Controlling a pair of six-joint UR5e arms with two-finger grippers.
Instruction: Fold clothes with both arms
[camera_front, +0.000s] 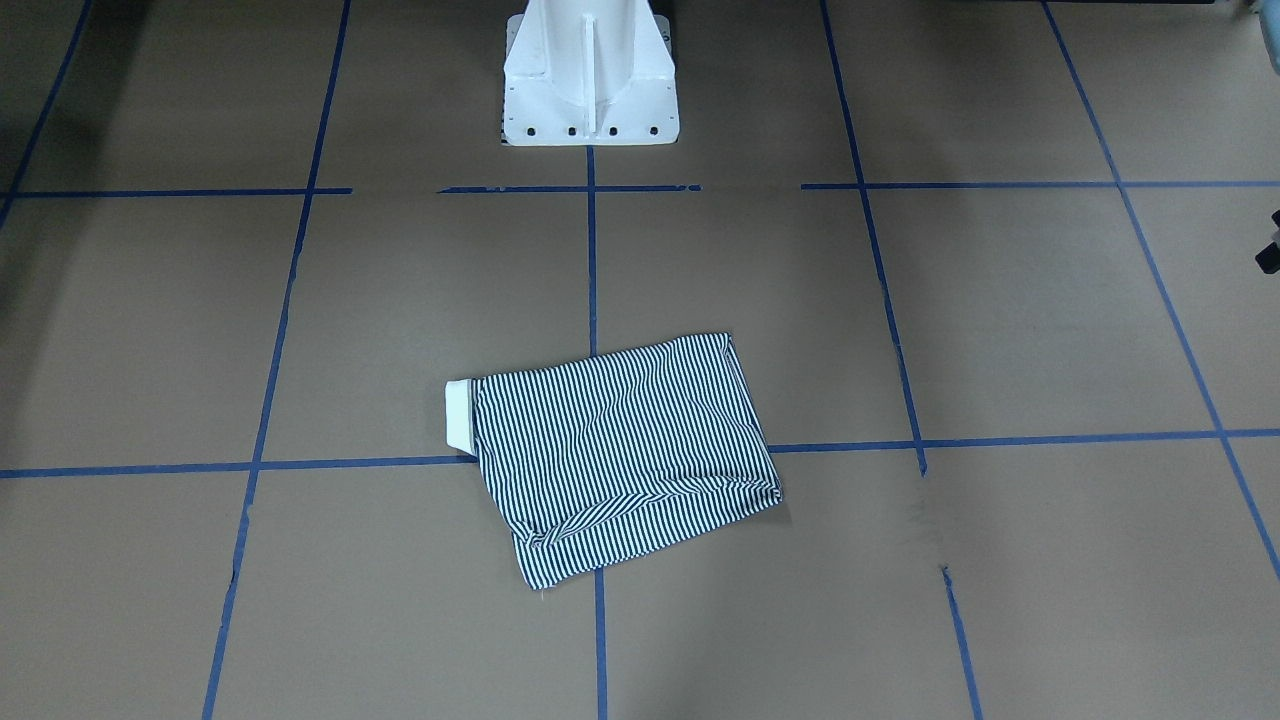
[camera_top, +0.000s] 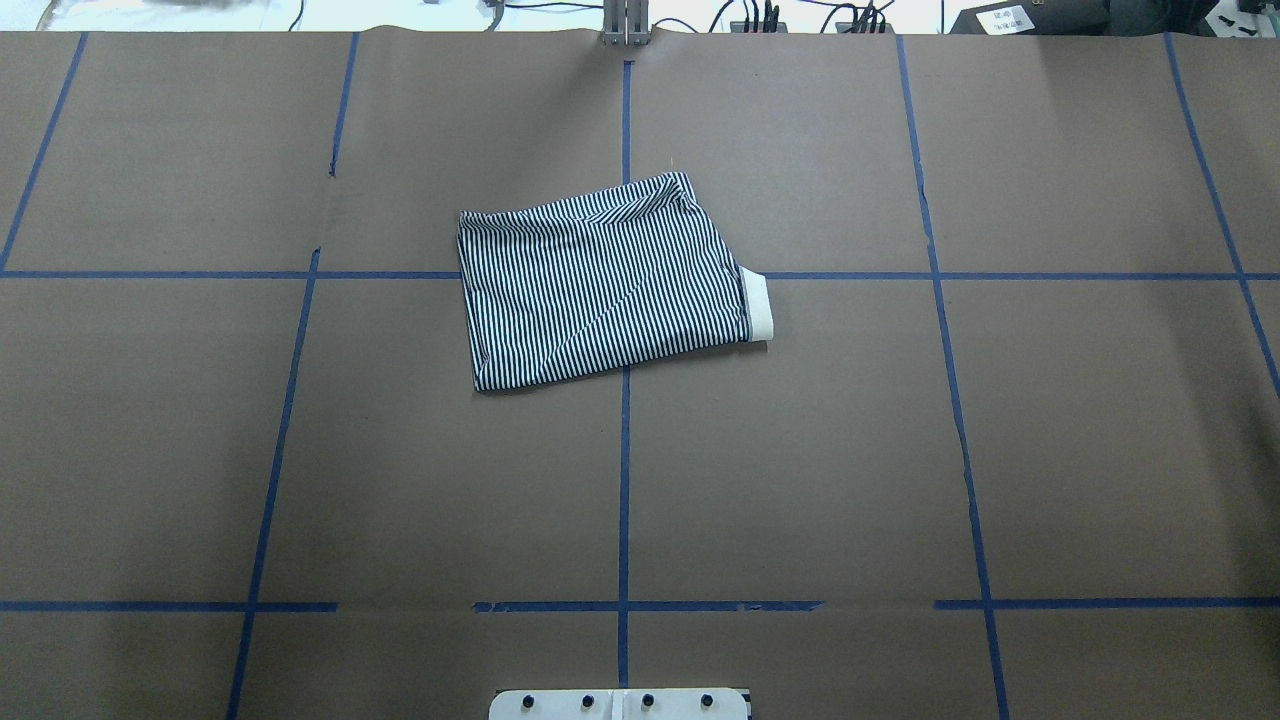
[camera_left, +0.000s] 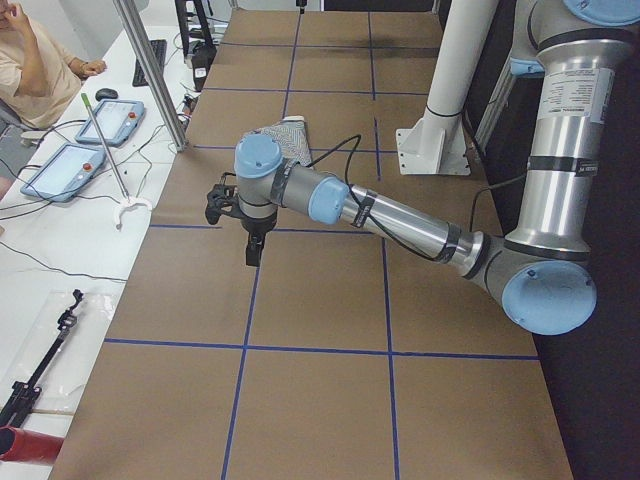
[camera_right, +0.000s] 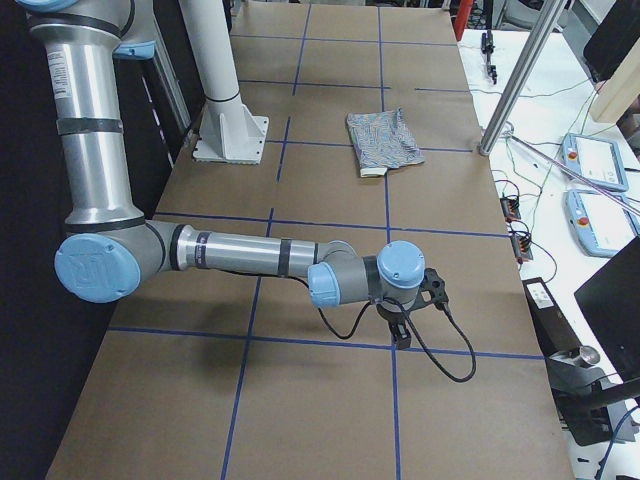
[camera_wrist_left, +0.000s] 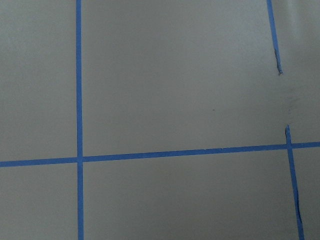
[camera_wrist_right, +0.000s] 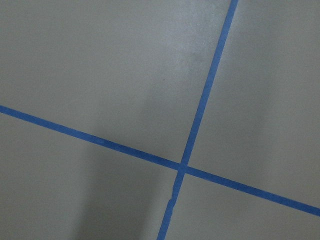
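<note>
Brown blue-taped desk (camera_top: 900, 450) holds a folded navy-and-white striped polo shirt (camera_top: 600, 290) near centre, long axis crosswise, cream collar (camera_top: 760, 310) toward the robot's right. Black left gripper (camera_left: 252, 245) and black right gripper (camera_right: 400, 333) hang well apart from it; both stand wide open.

Silver arms (camera_left: 400, 222), blue joint caps (camera_left: 548, 297), white pedestal (camera_front: 590, 70)

Folded polo shirt (camera_top: 600, 290), its collar (camera_top: 759, 310) mostly tucked under the stripes.
Left hand (camera_left: 253, 252) and right hand (camera_right: 401, 335) appear only in side views; both wide open.
</note>
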